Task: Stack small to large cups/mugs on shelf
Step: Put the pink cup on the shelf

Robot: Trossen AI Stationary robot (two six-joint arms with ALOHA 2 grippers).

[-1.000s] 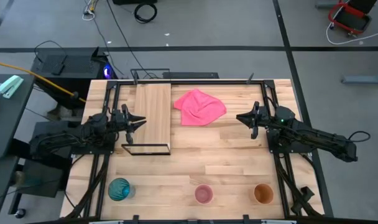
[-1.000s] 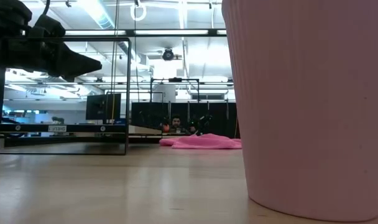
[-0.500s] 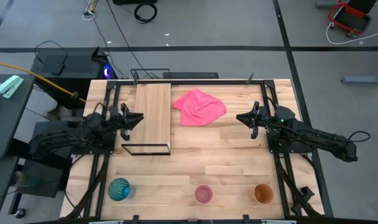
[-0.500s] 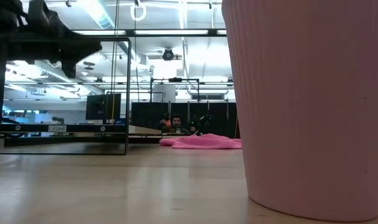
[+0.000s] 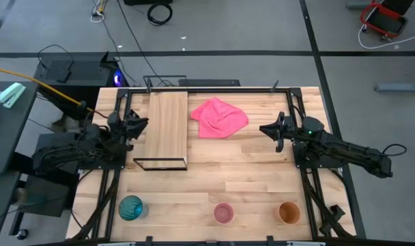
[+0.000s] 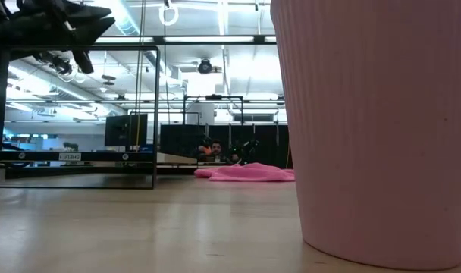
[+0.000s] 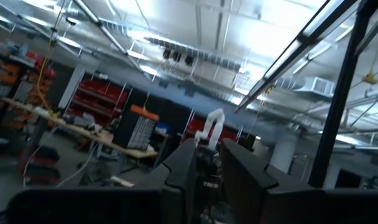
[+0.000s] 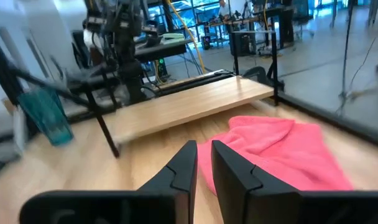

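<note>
- A robotics lab: 2 dark arms at a slatted wooden table [image 5: 262, 171] on grey concrete floor.
- Cables [image 5: 158, 11] trail at 12 o'clock; red shelving [image 7: 96, 102] and workbenches stand beyond.

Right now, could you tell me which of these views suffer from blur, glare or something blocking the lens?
Low view: the pale pink cup stands right at the lens and blocks the right half; bright ceiling lights glare behind. Left wrist view: soft and smeared, tilted up at the room's ceiling lights. Right wrist view: the teal cup and shelf look smeared. High view: evenly lit, sharp.
</note>
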